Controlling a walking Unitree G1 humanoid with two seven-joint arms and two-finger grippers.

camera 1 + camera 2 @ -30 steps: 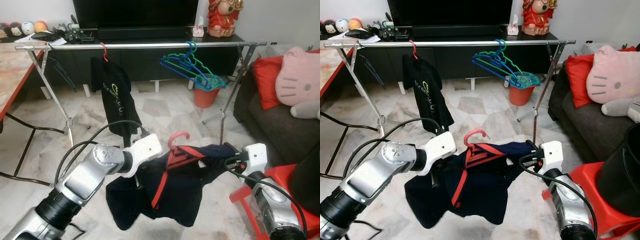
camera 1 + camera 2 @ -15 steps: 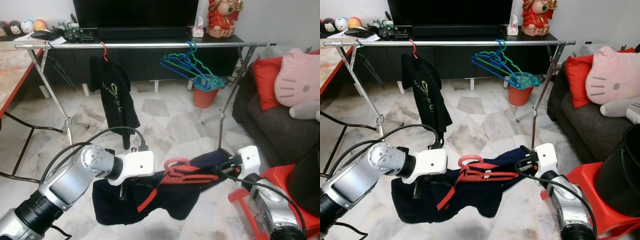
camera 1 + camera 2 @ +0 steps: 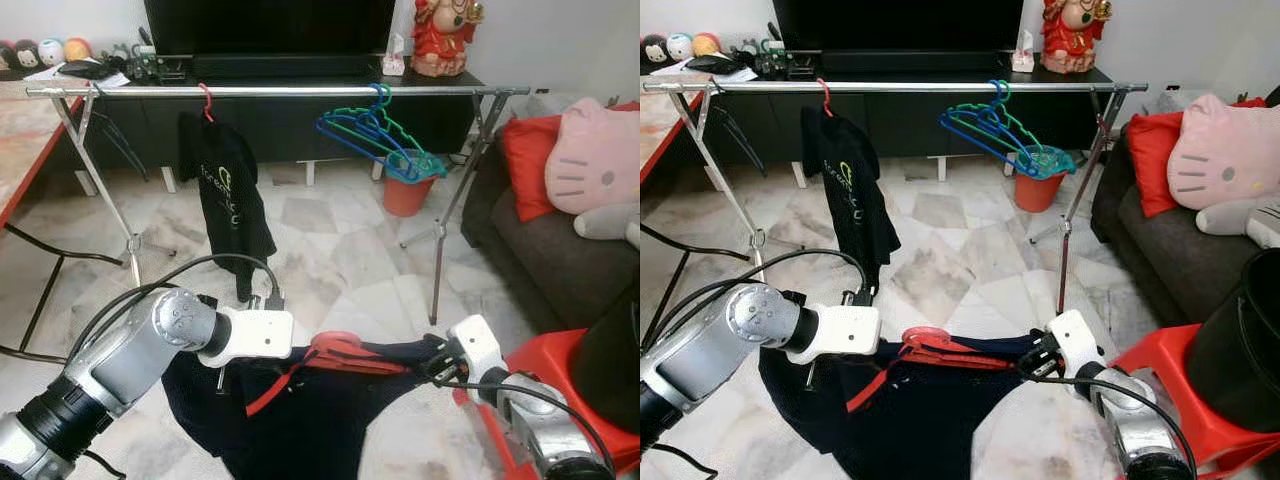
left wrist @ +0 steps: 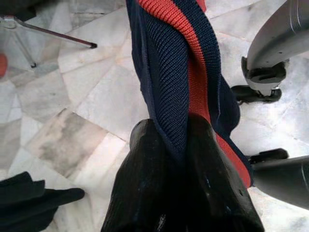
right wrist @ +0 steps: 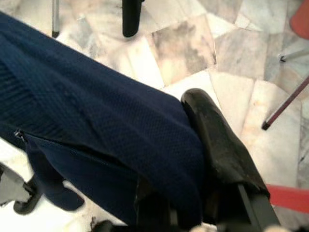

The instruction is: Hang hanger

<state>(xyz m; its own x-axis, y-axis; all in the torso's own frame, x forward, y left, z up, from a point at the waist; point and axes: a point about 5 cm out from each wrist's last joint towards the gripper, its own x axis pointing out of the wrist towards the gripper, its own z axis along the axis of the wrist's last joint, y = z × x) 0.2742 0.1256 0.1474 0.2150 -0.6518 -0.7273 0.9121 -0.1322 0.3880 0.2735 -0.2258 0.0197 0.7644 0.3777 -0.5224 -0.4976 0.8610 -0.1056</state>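
Note:
A navy garment (image 3: 330,425) with red trim hangs on a red hanger (image 3: 335,348), stretched low between my two grippers over the marble floor. My left gripper (image 4: 176,159) is shut on the navy and red fabric at the collar end, its fingers (image 4: 145,179) pinching the cloth. My right gripper (image 5: 186,159) is shut on the other navy end, one finger (image 5: 217,145) lying over the cloth. The hanger lies almost flat, its hook beside my left wrist (image 3: 255,335). The silver clothes rail (image 3: 300,90) stands beyond, well above the garment.
On the rail hang a black T-shirt (image 3: 228,190) on a red hanger and blue and green bare hangers (image 3: 375,130). An orange bin (image 3: 408,192) stands behind. A dark sofa (image 3: 545,250) and red stool (image 3: 535,400) are at right, a table (image 3: 15,150) at left.
Both grippers have dropped lower with the garment. The hanger has tipped from upright to nearly flat, and the cloth now sags toward the floor.

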